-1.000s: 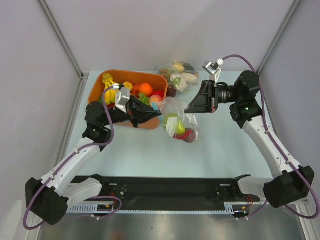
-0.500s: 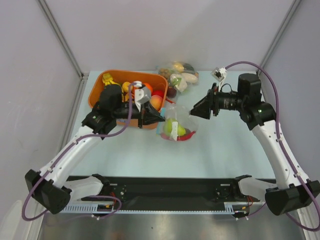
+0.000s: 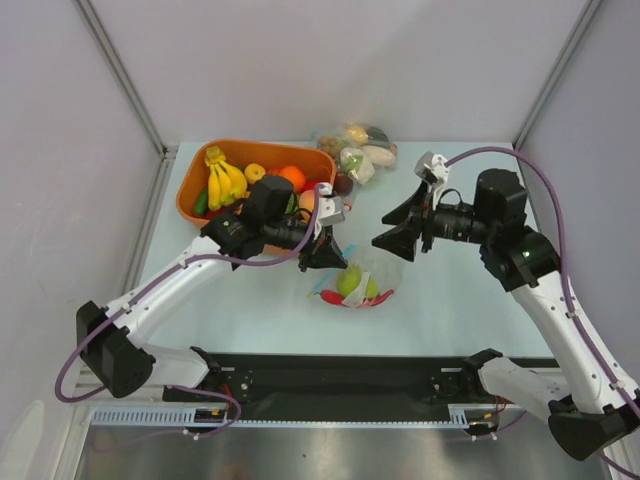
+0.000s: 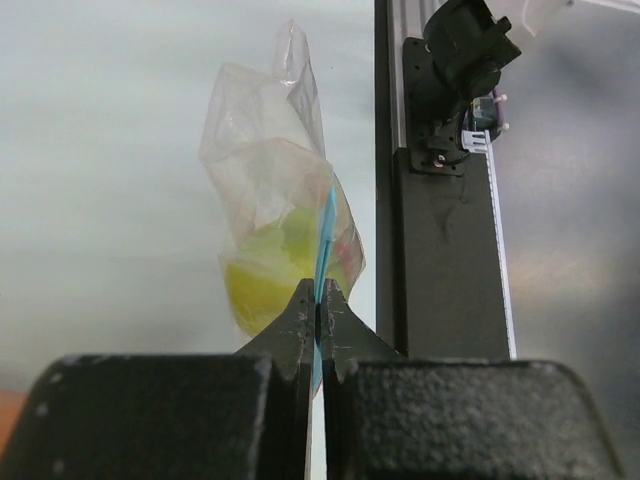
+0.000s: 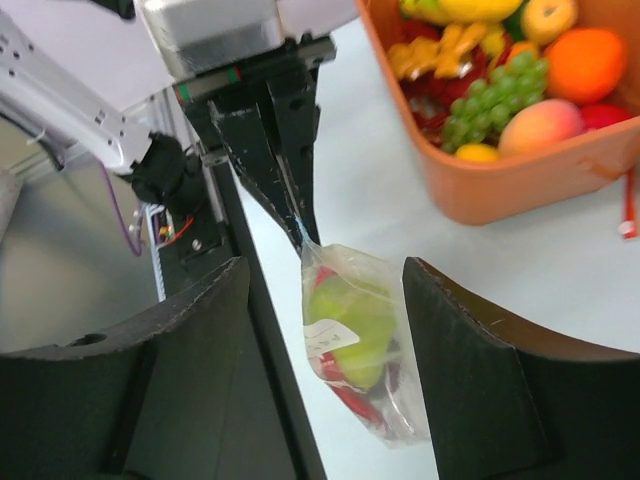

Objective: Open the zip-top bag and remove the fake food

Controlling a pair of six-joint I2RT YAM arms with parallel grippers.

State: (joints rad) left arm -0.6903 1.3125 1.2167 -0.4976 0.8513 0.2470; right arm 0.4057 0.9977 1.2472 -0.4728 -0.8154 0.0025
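The zip-top bag hangs from my left gripper, which is shut on its pale blue zip strip. Through the clear plastic I see the fake food: a light green pear-like fruit and a red chili. My right gripper is open just right of the bag and touches nothing. In the right wrist view the bag hangs between my open right gripper fingers, below the left gripper's black tips. The left wrist view shows the left gripper pinching the strip.
An orange tub with bananas, an orange, grapes and a peach stands at the back left, close behind the left arm. A lumpy clear bag of vegetables lies at the back. The black base rail runs along the near edge.
My right gripper has let go of the bag and opened. The left arm has carried the bag nearer and rightward, away from the tub.
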